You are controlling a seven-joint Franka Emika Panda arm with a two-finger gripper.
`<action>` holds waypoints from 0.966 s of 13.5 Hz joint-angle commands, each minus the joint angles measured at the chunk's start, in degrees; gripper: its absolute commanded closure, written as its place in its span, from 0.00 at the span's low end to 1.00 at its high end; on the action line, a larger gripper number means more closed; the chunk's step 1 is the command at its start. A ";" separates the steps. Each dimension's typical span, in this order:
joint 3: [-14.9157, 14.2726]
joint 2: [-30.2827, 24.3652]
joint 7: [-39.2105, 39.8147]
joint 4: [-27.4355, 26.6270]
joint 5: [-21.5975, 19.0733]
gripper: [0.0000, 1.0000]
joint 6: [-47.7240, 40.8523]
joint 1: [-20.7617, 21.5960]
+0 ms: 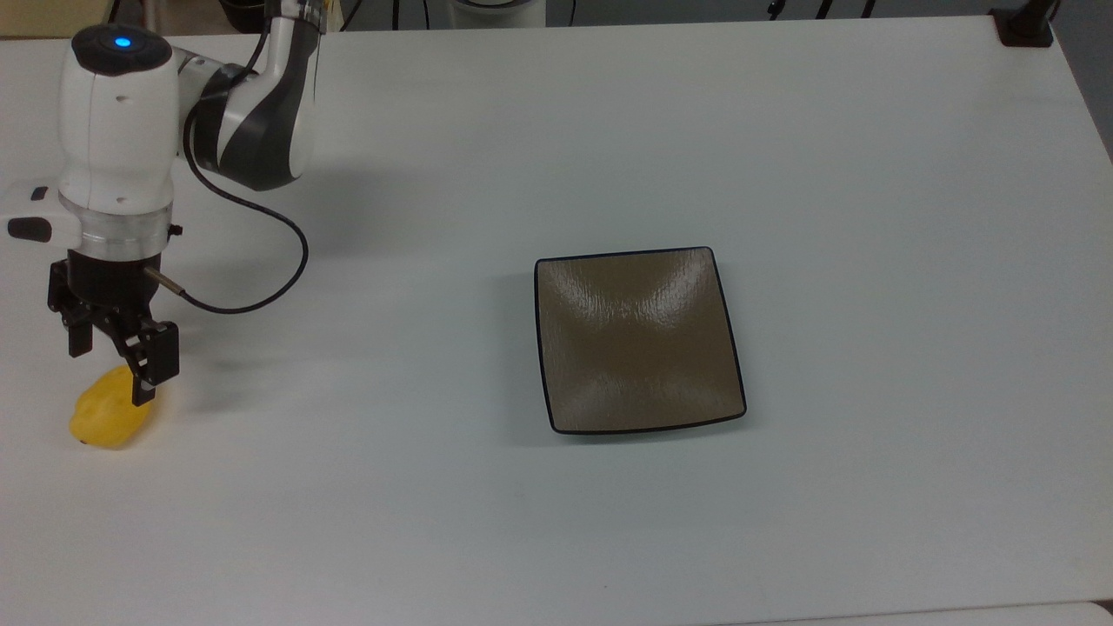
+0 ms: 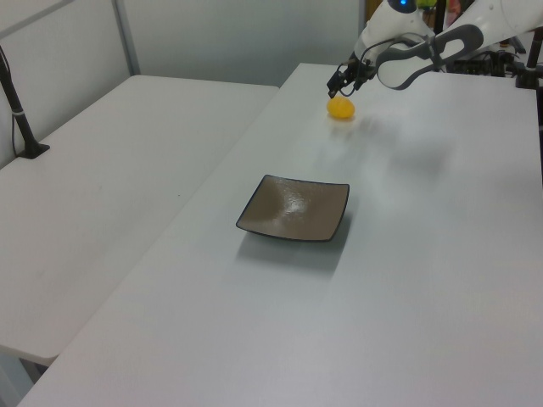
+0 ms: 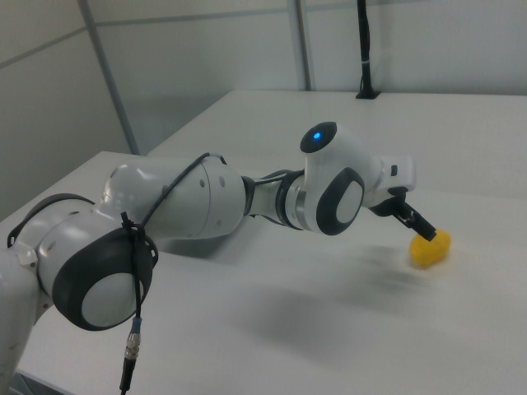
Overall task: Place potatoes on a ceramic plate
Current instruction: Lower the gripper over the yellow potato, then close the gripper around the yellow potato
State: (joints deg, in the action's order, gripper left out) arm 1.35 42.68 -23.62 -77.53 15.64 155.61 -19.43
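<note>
The white tabletop carries two task items, well apart. The potato, a single bright yellow lumpy oval, lies near the tabletop's 9 o'clock edge in the top view; in the left view the potato sits toward 12 o'clock of the plate, and in the right view the potato lies at about 3 o'clock of the arm's wrist. The ceramic plate, square, glossy brown with a thin dark rim, rests flat slightly past the tabletop's centre toward 3 o'clock and bears nothing; its dished face is turned up, suited to receive the item. The claw hangs with fingers slanting down directly over the potato's 12 o'clock end, its fingers apart, one finger overlapping the yellow surface in the top view. Whether either finger touches the potato cannot be told. The spread fingers and tilted wrist are judged to be a setup for straddling the potato from above before closing. In the left view the claw stands just above the potato; in the right view the claw points down at it. A black cable loops from the wrist, apart from both items. Assessment: approach stage; grasp not yet made, the transfer to the plate wholly outstanding. Risk noted: a smooth rounded item may roll or slip if gripped off-centre.
</note>
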 commanded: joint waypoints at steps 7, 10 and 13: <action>-0.20 4.78 -2.75 3.88 5.98 0.00 1.27 -0.17; -0.91 4.95 -2.75 3.88 6.42 0.00 1.45 -0.34; -0.91 5.74 -2.75 3.88 8.18 0.33 2.50 -0.61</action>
State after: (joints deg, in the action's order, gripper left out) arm 0.90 47.00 -24.87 -74.83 21.54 156.04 -20.05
